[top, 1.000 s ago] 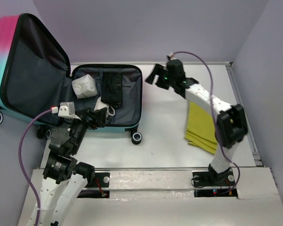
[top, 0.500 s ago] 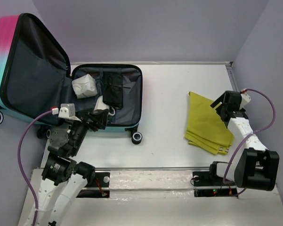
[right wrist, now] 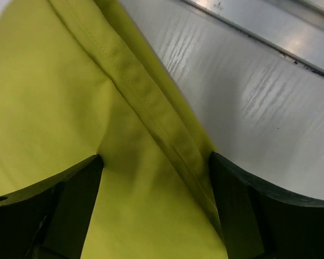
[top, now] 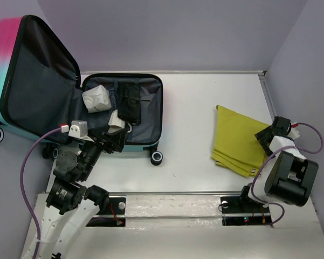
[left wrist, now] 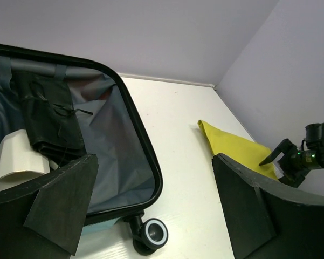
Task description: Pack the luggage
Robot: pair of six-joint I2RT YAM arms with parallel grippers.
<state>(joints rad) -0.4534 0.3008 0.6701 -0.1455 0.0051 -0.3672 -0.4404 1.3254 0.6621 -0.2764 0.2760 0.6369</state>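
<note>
Swung back from beside the luggage (top: 160,116), the right tool (right wrist: 155,162) hangs wide open over the yellow cloth (right wrist: 54,81). It looks soft, light and limp, so I'd pinch the thick hem between the jaws. The luggage lies open well to its left, just ahead of the left tool (left wrist: 153,178), which is equally wide.

Left arm (top: 70,164), right arm (top: 288,181): black joints, white links, purple cables (top: 22,171), black wedge end effector fingers (left wrist: 64,199).
</note>
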